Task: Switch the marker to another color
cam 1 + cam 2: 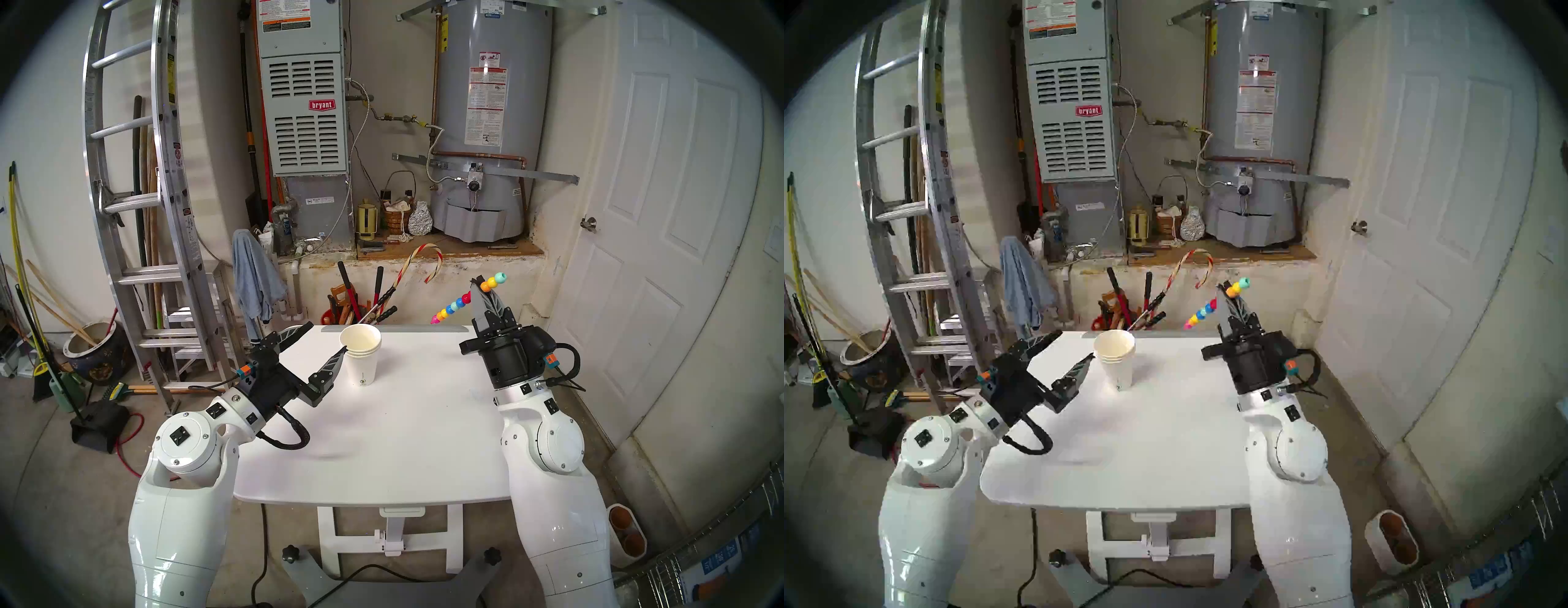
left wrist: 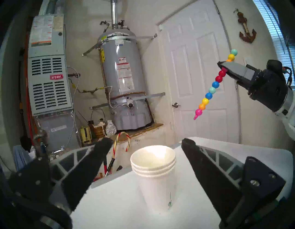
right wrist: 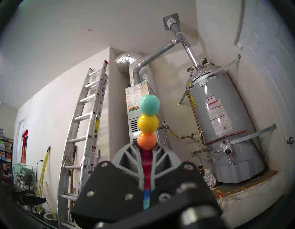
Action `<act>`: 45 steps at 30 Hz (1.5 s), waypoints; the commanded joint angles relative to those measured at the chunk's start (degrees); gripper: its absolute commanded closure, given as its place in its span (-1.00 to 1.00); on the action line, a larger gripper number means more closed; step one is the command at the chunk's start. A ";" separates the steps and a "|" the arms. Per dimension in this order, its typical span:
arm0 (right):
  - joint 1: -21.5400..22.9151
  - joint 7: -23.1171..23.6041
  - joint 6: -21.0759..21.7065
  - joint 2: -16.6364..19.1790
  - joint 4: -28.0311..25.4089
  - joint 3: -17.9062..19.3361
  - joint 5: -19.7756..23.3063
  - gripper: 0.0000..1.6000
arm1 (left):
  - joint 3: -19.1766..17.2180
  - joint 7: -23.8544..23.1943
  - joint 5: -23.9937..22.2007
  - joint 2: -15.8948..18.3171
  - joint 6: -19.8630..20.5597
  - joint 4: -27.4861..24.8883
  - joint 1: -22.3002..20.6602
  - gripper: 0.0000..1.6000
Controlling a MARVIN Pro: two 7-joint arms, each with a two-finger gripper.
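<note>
The marker (image 1: 466,298), a stack of beads, is held tilted above the table's (image 1: 382,446) far right corner, clenched in the right gripper (image 1: 488,293). The left gripper (image 1: 324,339) is spread empty beside the stacked paper cups (image 1: 360,356). Risk: pulling a bead off-axis could twist the marker loose; a sweep could topple the cups.

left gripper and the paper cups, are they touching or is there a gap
Apart. The left wrist view shows the left gripper open, its fingers standing clear on either side of the stacked paper cups, with table visible between.

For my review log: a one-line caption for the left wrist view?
Open left claw faces stacked paper cups; right claw grips the beaded marker.
</note>
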 commanded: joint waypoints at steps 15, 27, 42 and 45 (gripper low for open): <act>7.09 -1.19 7.69 -1.53 -2.97 -7.74 -6.48 1.00 | 4.22 1.68 3.96 -1.01 -4.57 4.43 -5.60 -1.00; 13.29 -4.85 11.22 -2.68 1.40 -14.77 -12.08 1.00 | 3.95 -0.42 2.17 -0.46 -5.75 8.17 -9.12 -1.00; 14.43 -6.56 10.86 -3.36 2.35 -16.45 -13.79 1.00 | 5.89 -1.38 3.33 -1.05 -6.57 10.74 -13.19 -1.00; 13.97 -6.55 10.84 -3.24 1.96 -16.42 -13.76 1.00 | 6.66 -0.55 4.47 -1.46 -6.83 11.70 -14.34 -1.00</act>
